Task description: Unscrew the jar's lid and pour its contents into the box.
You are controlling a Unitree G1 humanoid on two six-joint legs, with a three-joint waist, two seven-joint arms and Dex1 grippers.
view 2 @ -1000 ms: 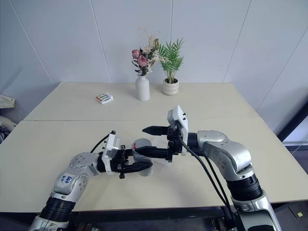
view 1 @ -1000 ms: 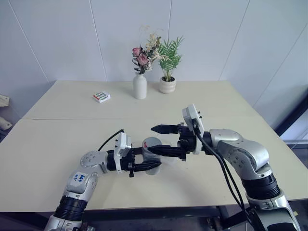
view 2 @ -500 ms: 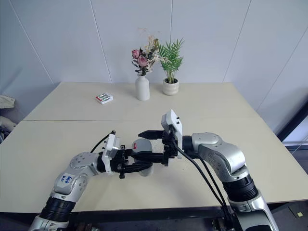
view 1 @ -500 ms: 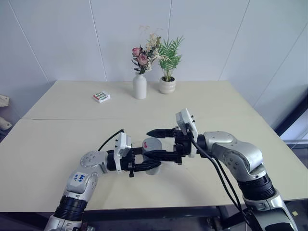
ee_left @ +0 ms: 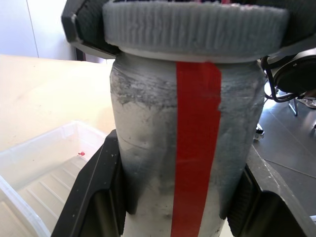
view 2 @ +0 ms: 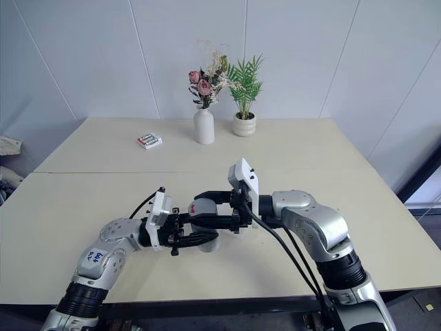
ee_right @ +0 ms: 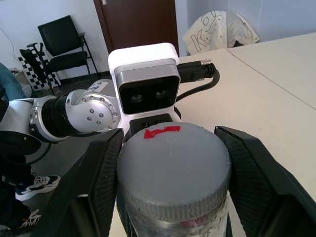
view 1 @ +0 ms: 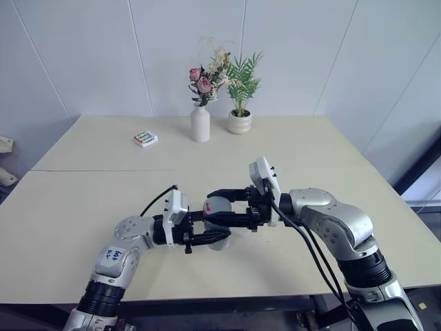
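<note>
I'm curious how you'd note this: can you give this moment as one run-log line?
left end effector: shut on jar | right end effector: shut on lid | lid: still on | box: not yet poured into

Greyish jar with red label strip; ridged grey lid, red mark on top; black claw fingers.

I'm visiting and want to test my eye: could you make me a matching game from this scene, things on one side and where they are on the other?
Things:
1. small greyish clear jar with a red strip
2. round grey ribbed lid
3. white flower vase
4. small white box

Places:
A. far side of the table, beside a potted plant
B. between the right gripper's fingers
C. held by the left gripper
D. alone on the far left of the table

Pairs: 1-C, 2-B, 3-A, 4-D
</note>
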